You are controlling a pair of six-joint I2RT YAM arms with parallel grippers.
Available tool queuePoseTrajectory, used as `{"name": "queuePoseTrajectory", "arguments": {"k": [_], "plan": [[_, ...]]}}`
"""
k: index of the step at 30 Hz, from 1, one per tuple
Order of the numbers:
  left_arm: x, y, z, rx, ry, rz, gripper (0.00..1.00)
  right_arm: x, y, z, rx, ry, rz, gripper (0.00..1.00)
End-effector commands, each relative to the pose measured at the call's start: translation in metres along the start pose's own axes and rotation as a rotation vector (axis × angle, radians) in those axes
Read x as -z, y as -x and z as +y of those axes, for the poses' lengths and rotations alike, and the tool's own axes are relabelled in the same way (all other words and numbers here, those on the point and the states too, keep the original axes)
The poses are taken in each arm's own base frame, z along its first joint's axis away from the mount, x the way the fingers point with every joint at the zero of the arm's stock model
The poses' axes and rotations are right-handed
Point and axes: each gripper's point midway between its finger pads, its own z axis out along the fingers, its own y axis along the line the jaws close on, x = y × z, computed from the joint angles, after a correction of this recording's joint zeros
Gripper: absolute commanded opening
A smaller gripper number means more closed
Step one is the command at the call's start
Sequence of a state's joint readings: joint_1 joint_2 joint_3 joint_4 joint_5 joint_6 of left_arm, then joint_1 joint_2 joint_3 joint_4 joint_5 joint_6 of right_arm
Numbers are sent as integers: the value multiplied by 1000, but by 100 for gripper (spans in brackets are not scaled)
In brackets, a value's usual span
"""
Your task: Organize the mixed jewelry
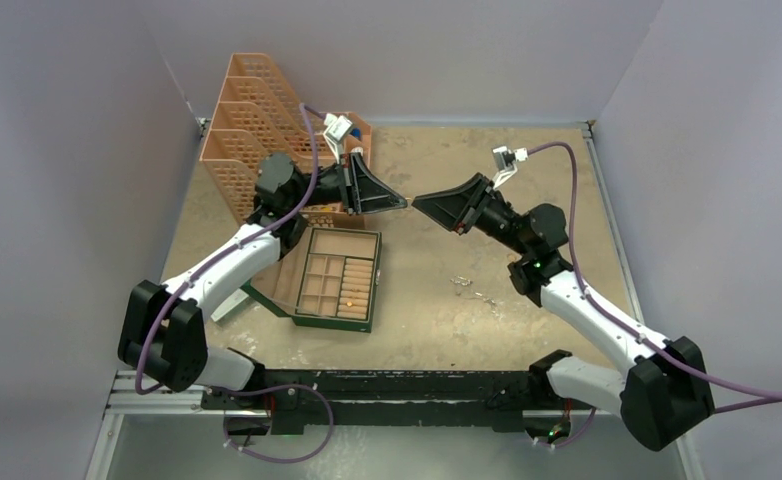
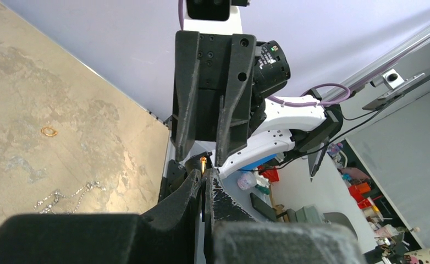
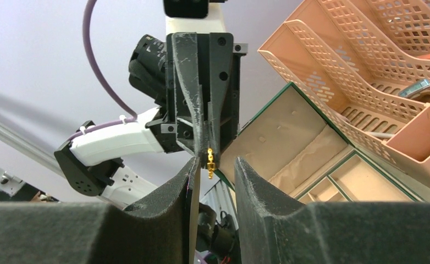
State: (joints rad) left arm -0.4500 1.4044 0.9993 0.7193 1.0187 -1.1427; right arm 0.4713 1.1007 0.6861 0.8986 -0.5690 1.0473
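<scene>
My left gripper (image 1: 399, 203) and right gripper (image 1: 419, 203) meet tip to tip in the air above the table, behind the green box (image 1: 332, 277). The left gripper (image 2: 204, 173) is shut on a tiny gold jewelry piece (image 2: 203, 161) that pokes out past its tips. In the right wrist view the same gold piece (image 3: 210, 161) hangs between the fingers of my right gripper (image 3: 215, 165), which stand apart on either side without touching it. A gold ring (image 2: 49, 131) and a silvery chain (image 2: 64, 197) lie on the table.
The green box lies open with beige compartments and its lid (image 3: 290, 132) tilted back. Peach mesh organizers (image 1: 257, 120) stand at the back left. Small chain pieces (image 1: 461, 282) lie on the table to the right of the box, near the right arm.
</scene>
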Motion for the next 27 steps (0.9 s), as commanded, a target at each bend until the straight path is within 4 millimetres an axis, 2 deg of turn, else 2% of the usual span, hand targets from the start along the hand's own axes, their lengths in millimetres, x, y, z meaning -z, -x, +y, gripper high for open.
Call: {"name": "queuePoseTrajectory", "arguments": {"k": [1, 8, 12, 16, 20, 24, 27], "plan": [[2, 7, -22, -70, -46, -32, 0, -6, 11, 16, 30, 55, -25, 31], [1, 7, -20, -64, -46, -32, 0, -9, 6, 20, 32, 88, 1, 31], [1, 6, -19, -61, -44, -33, 0, -9, 5, 22, 26, 103, 7, 18], [2, 5, -16, -56, -39, -37, 0, -9, 5, 29, 21, 131, 14, 0], [2, 5, -13, -46, -25, -44, 2, -9, 5, 27, 36, 116, 16, 0], [6, 7, 2, -35, 77, -77, 32, -12, 8, 4, 116, -32, 44, 0], [18, 11, 25, 10, 263, -145, 56, -13, 7, -12, 193, -112, 88, 0]]}}
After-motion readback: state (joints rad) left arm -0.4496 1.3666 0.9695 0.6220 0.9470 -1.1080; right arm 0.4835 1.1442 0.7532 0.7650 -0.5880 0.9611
